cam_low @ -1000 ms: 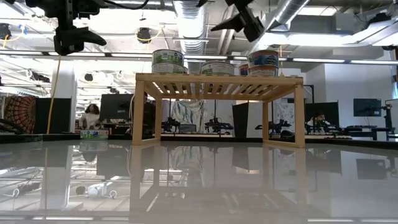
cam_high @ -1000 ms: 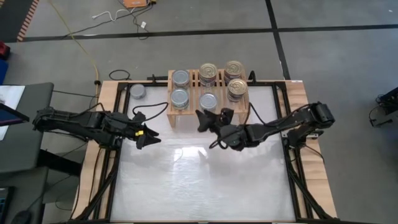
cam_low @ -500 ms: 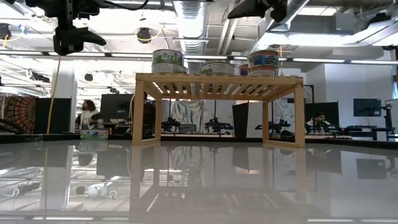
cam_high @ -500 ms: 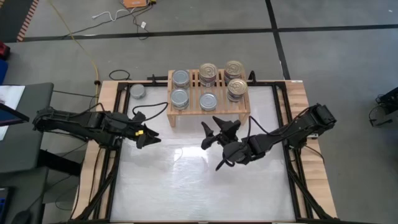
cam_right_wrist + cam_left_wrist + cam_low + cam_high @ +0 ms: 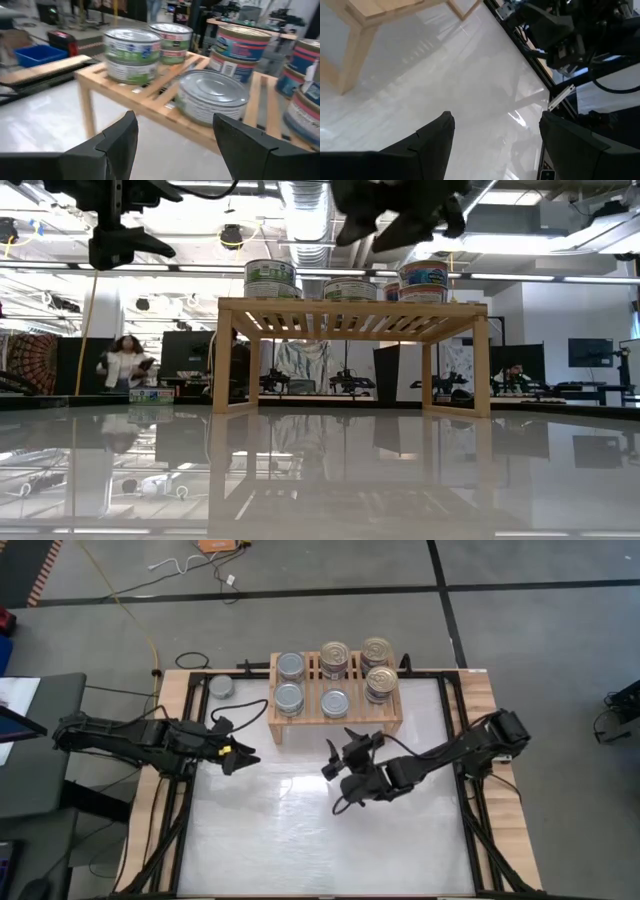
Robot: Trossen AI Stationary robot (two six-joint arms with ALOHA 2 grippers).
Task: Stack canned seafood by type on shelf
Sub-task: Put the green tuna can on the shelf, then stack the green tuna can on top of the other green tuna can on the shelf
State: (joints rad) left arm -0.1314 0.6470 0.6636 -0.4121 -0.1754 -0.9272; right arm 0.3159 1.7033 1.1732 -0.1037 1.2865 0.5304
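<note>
The light-wood shelf (image 5: 335, 690) stands at the table's far edge on its side legs (image 5: 222, 355). On its slats are silver-topped cans (image 5: 289, 698) on the left and in the middle (image 5: 212, 95), and gold-topped cans (image 5: 381, 683) on the right. One more silver can (image 5: 221, 687) rests on the white tabletop left of the shelf. My right gripper (image 5: 343, 748) (image 5: 174, 119) hovers open just in front of the shelf, facing the cans and holding nothing. My left gripper (image 5: 243, 754) (image 5: 496, 120) hovers open over the table's left part.
The glossy white tabletop (image 5: 320, 830) stretches in front of the shelf. Black frame rails (image 5: 470, 810) and cables run along the table's sides. In the room beyond, a person (image 5: 125, 365) stands far off.
My right gripper has drawn back from the shelf's front toward the table's near edge, staying open and holding nothing. The cans have stayed where they were.
</note>
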